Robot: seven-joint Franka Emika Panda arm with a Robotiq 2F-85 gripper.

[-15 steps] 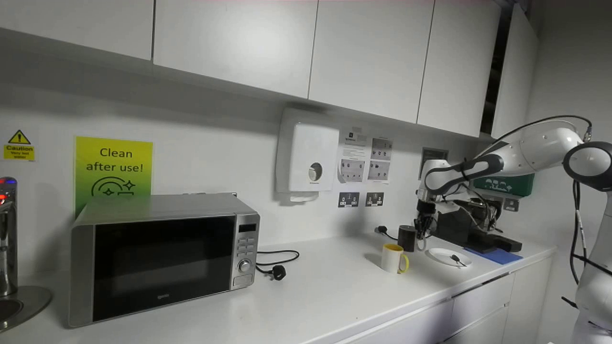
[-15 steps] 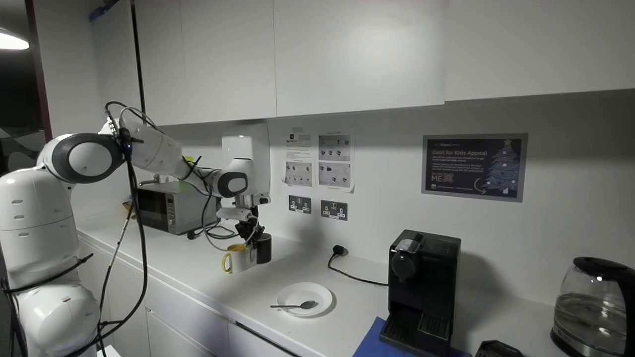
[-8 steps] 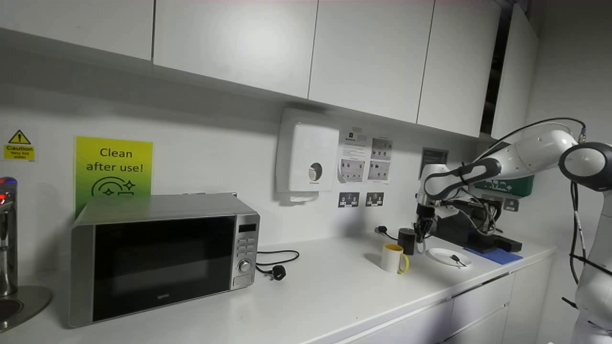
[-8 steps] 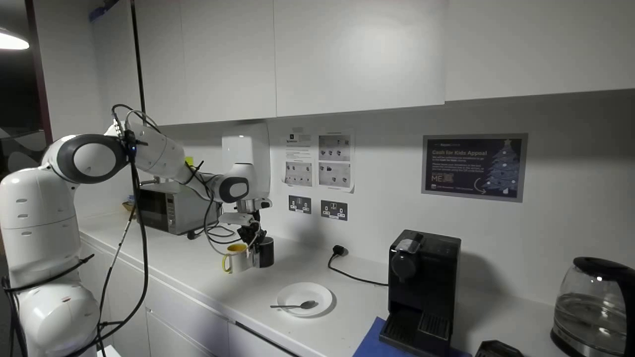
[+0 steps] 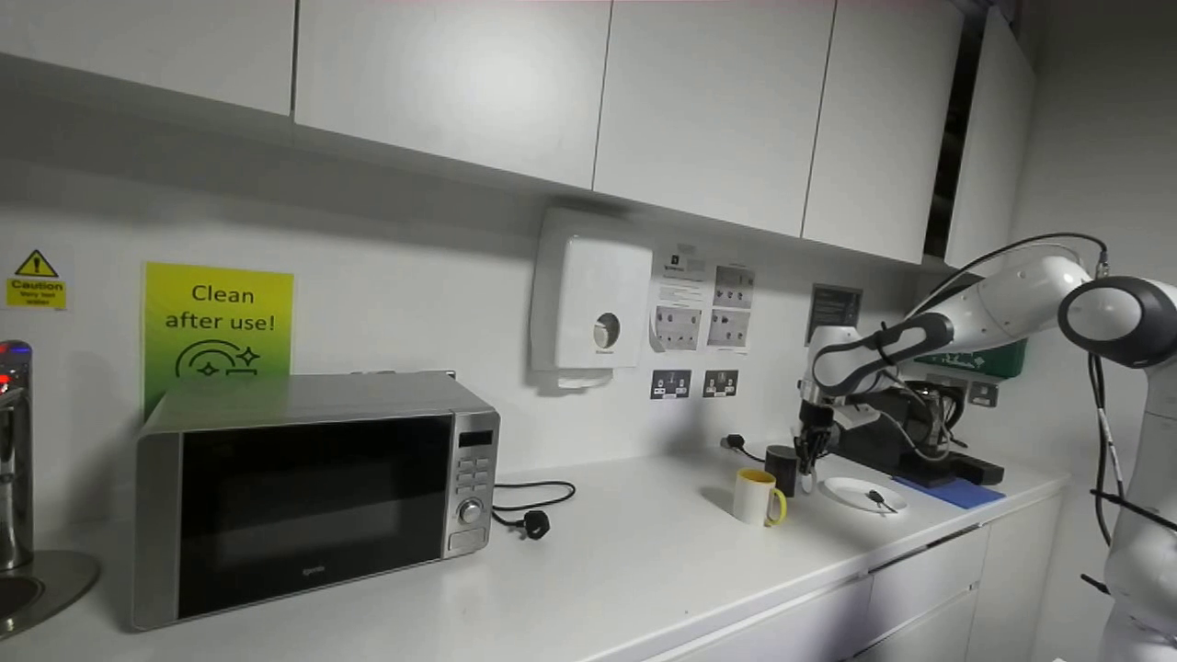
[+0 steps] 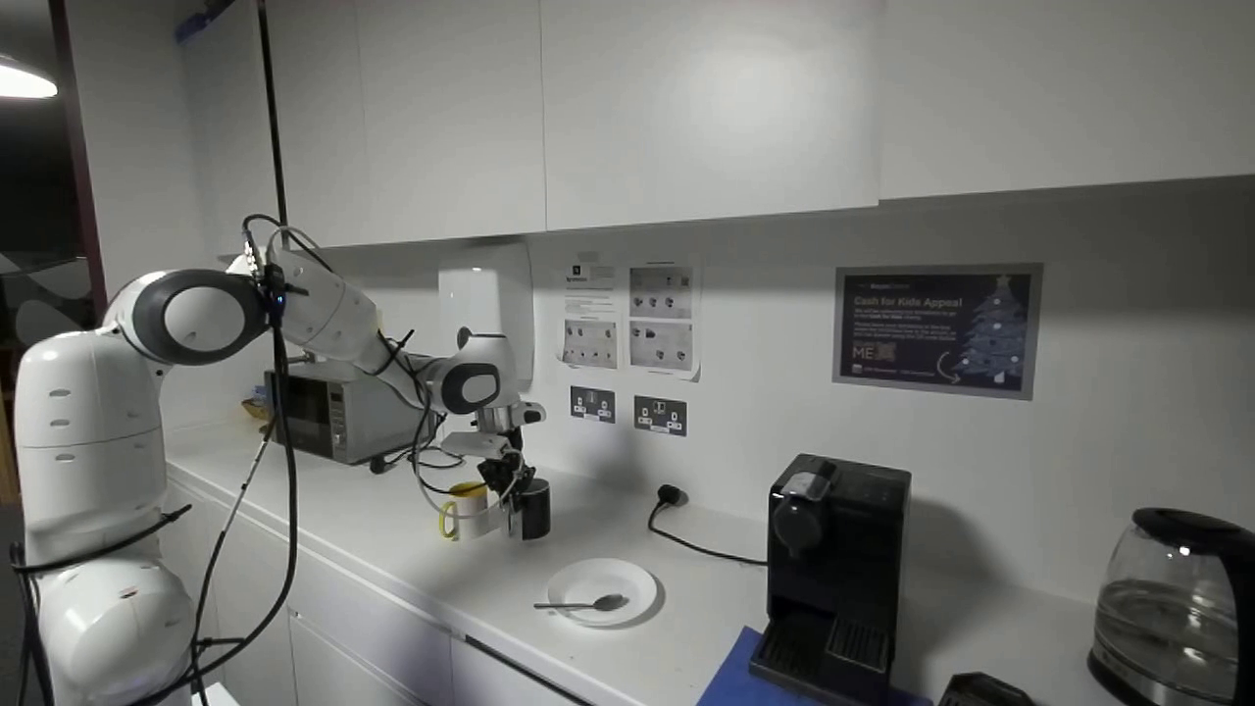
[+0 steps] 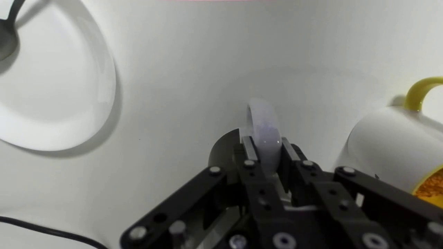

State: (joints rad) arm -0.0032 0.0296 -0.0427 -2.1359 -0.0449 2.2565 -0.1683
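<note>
Wrist view: dark mug [image 7: 222,149] mostly hidden behind the jaws.

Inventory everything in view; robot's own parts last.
Cabinets: several, white, overhead
Counter: 1, white, below cabinets
White mug: 1, white and yellow, counter
Dark mug: 1, black, pale handle, near white mug
Plate: 1, white, counter
Spoon: 1, grey, on plate
Coffee machine: 1, black, counter
Mat: 1, blue, by coffee machine
Glass jug: 1, clear, counter
Microwave: 1, silver, counter
Tap: 1, silver, near microwave
Towel dispenser: 1, white, wall
Signs: several, mixed colours, wall
Sockets: at least 3, grey, wall
Plugs: 2, black, counter
Box: 1, green, wall
Robot arm: 1, white, over counter
Claw: 1, black, shut on dark mug's handle
</note>
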